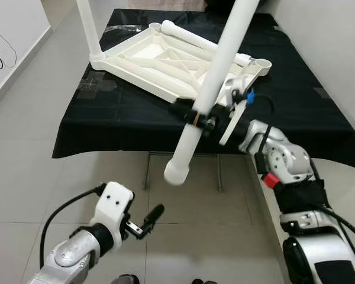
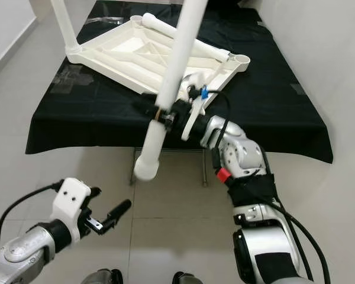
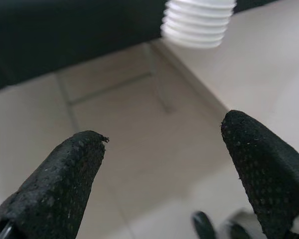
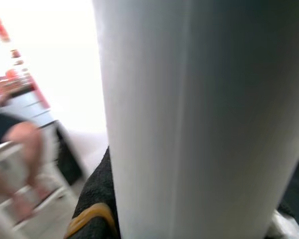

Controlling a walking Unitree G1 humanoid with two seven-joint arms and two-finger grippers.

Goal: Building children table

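Note:
A white plastic table top [image 1: 165, 59] lies upside down on the black-covered table [image 1: 106, 112]. One white leg [image 1: 89, 29] stands upright in its left corner, and another leg [image 1: 189, 38] lies across it. My right gripper [image 1: 196, 115] is shut on a third white leg [image 1: 216, 77], held tilted in front of the table edge with its threaded end [image 1: 177, 171] pointing down at the floor. That leg [image 4: 199, 119] looms close in the right wrist view. My left gripper [image 1: 149, 220] hangs low over the tiles, open, its fingertips [image 3: 60, 169] wide apart below the threaded end [image 3: 198, 22].
An empty corner socket [image 1: 261, 64] shows on the table top's right side. Metal supports [image 1: 148, 168] stand under the black cloth. A white wall runs close along the right, and a cable [image 1: 0, 53] hangs on the left wall. Grey tiled floor [image 1: 35, 189] lies in front.

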